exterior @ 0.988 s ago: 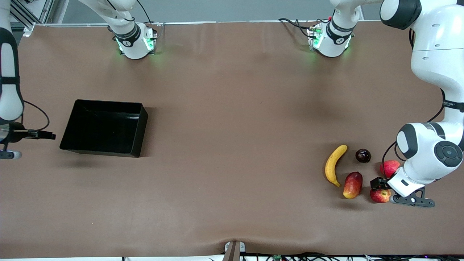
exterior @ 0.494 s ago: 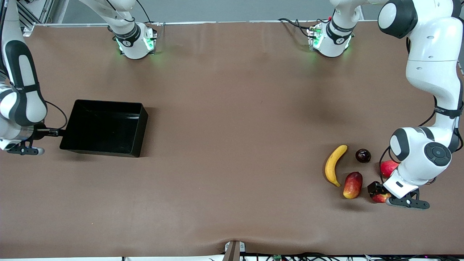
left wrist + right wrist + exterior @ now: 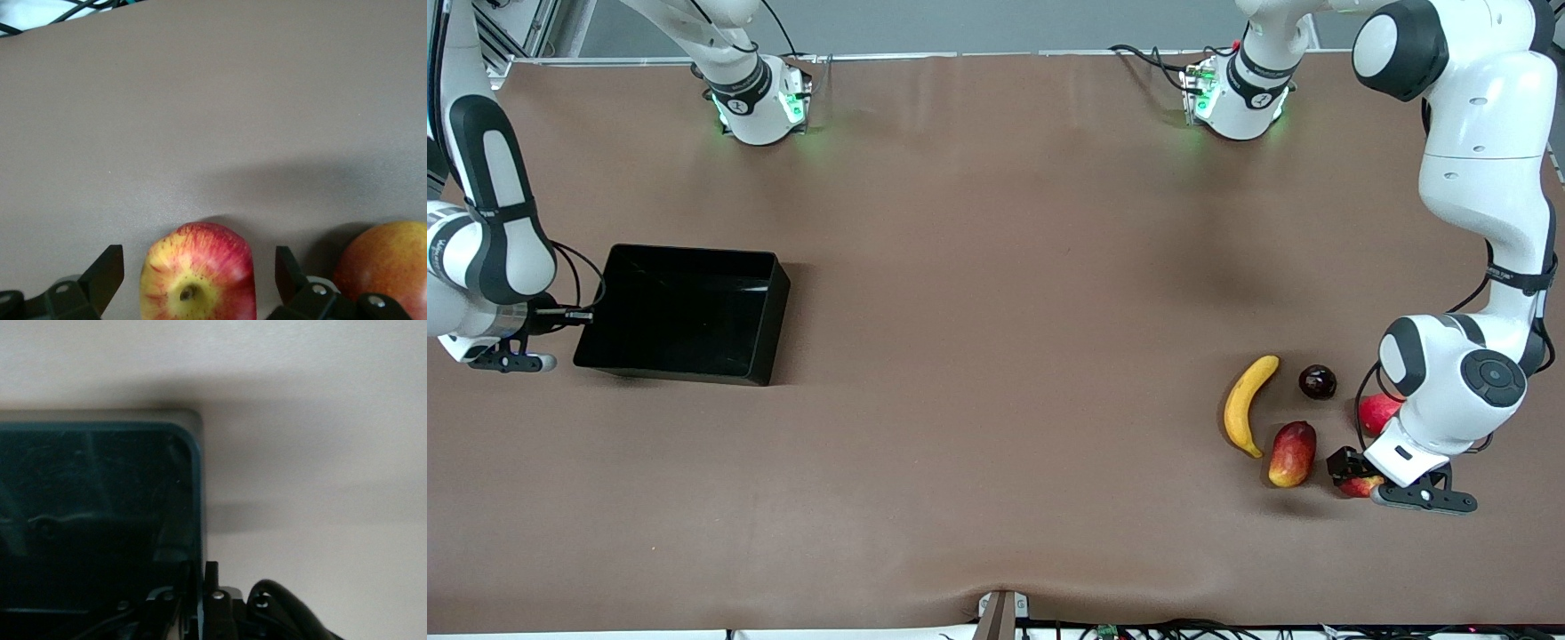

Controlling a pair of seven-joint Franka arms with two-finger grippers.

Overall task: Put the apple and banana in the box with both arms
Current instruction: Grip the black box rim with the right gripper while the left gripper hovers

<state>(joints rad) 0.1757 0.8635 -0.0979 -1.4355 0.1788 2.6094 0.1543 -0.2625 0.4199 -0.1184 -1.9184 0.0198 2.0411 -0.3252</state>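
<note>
The apple (image 3: 198, 273), red with yellow streaks, lies on the table at the left arm's end, mostly hidden under the hand in the front view (image 3: 1360, 486). My left gripper (image 3: 1352, 476) is open and low over it, with one finger (image 3: 110, 267) on each side and a gap to the apple. The yellow banana (image 3: 1247, 404) lies beside the other fruit, toward the table's middle. The black box (image 3: 694, 251) sits at the right arm's end. My right gripper (image 3: 585, 315) is shut on the box's end wall (image 3: 198, 493), one finger inside and one outside.
A red-and-yellow mango-like fruit (image 3: 1292, 454) lies between banana and apple and shows beside the left gripper (image 3: 387, 267). A dark round fruit (image 3: 1317, 381) and a pink-red round fruit (image 3: 1376, 411) lie farther from the front camera. Both arm bases stand along the back edge.
My right gripper has swung in from the table's end to the box's end wall and closed over it. My left gripper has settled down around the apple. The box and fruit have not moved.
</note>
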